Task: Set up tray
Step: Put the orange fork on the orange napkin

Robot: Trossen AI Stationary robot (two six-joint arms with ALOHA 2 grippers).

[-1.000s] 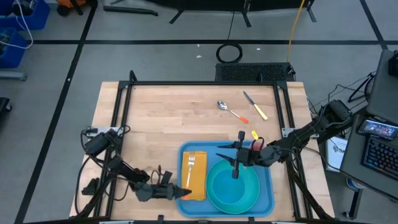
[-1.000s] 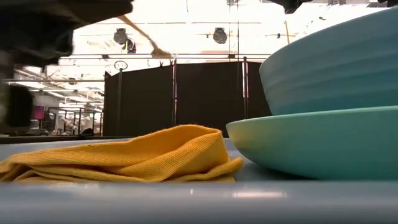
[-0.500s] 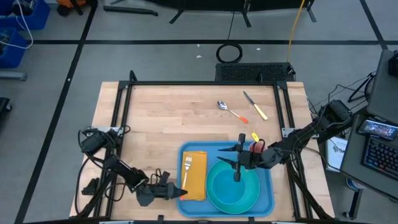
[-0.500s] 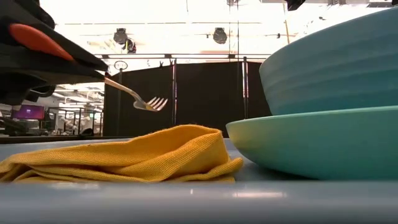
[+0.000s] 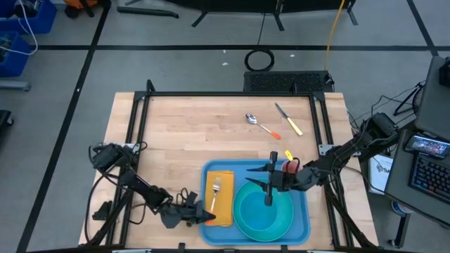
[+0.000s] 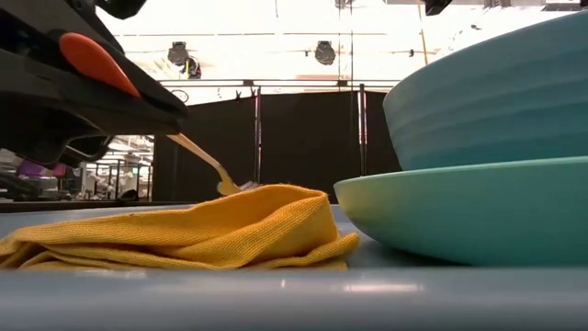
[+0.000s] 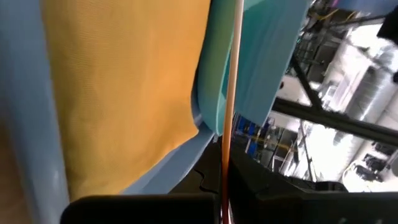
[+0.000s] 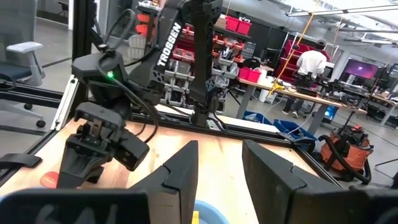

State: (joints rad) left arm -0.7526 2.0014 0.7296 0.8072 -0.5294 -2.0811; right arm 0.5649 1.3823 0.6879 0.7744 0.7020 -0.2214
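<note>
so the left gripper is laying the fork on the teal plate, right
Not quite. The left gripper, shut on the fork, is laying it on the orange-yellow napkin, not the teal plate. The high view shows the tines over the napkin on the blue tray; the low view shows them touching the cloth.

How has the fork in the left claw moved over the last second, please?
Yes. In the low view the fork has come down: its tines hung clear above the yellow napkin and now touch its top fold, the left claw holding it shut.
</note>
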